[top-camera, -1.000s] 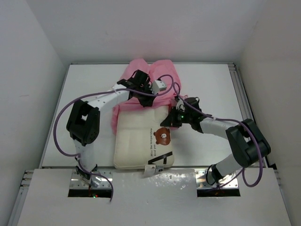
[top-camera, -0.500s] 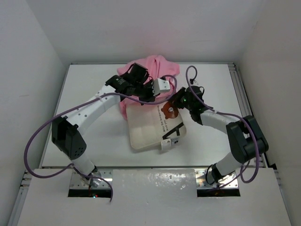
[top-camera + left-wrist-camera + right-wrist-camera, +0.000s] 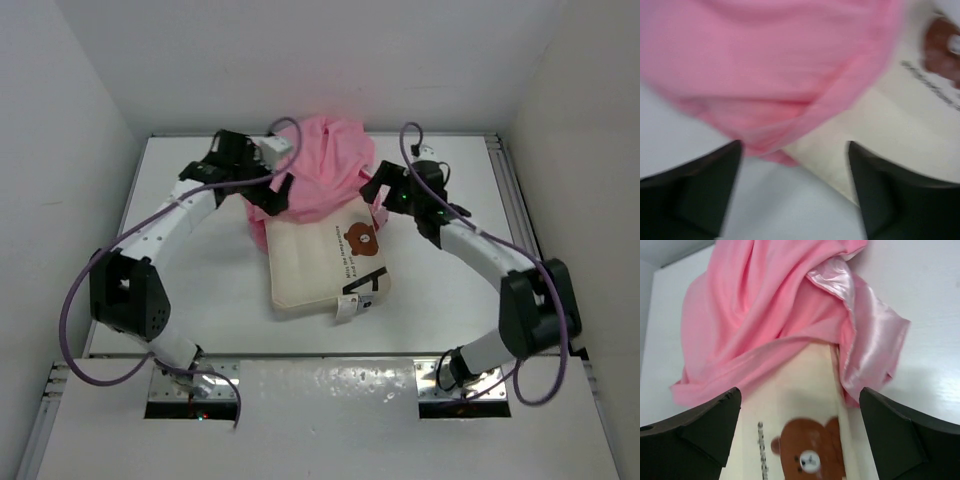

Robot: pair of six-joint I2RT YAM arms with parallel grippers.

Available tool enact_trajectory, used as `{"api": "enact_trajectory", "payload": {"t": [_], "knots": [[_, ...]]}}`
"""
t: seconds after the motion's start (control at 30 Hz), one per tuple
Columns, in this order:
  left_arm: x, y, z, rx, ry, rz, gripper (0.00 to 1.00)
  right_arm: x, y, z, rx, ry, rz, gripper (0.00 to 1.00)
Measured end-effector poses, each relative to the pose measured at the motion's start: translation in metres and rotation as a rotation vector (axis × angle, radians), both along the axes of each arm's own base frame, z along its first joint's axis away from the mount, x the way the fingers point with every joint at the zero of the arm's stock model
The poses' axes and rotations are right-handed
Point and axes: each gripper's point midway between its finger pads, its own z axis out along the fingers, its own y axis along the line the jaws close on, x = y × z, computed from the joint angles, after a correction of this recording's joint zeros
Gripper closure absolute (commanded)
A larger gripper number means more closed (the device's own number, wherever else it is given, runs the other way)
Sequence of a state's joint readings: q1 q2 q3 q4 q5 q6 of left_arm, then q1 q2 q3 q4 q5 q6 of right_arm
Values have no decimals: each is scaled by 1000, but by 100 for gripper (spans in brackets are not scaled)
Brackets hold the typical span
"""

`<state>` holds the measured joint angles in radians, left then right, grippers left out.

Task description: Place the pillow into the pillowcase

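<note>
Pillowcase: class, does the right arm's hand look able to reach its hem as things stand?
Probably yes. The right hand hangs open just before the pillowcase, draped over the pillow, with nothing between.

Top cam high, near side, looking down. Wrist cams close-up; all share pillowcase point(image 3: 320, 165), pillow point(image 3: 312, 265).

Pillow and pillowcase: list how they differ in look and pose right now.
The pillow is cream-white with a brown bear patch; the pillowcase is plain shiny pink. The pillow lies flat; the pillowcase is bunched in folds. The pillowcase drapes over the pillow's far end; the pillow's near end is bare. Both are soft and rest on the white table.
</note>
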<state>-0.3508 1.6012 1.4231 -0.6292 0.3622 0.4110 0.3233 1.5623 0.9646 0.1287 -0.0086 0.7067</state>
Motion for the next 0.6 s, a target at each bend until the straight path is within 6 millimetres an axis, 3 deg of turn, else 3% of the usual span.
{"api": "enact_trajectory", "payload": {"t": [0.07, 0.1, 0.13, 0.17, 0.2, 0.27, 0.33, 0.37, 0.47, 0.6], "knots": [[13, 40, -5, -27, 13, 169, 85, -20, -17, 13, 2, -20, -21, 12], [17, 61, -13, -34, 29, 256, 89, -28, -23, 17, 3, -29, -28, 31], [18, 77, -23, -32, 48, 314, 89, -36, -30, 18, 3, -37, -34, 70], [15, 89, -36, -29, 79, 362, 82, -43, -35, 16, 7, -34, -41, 83], [11, 95, -52, -19, 123, 388, 76, -48, -39, 10, 5, -22, -49, 86], [3, 97, -87, 2, 224, 420, 61, -51, -44, -8, 7, 35, -64, 70], [-3, 96, -121, 23, 320, 439, 51, -49, -48, -30, 9, 102, -73, 61], [-6, 96, -138, 32, 364, 452, 44, -47, -50, -42, 13, 143, -80, 60], [-20, 99, -174, 54, 461, 499, 37, -40, -52, -70, 18, 228, -89, 60], [-7, 98, -177, 15, 426, 547, 32, -29, -49, -93, 41, 281, -99, 48]]}}
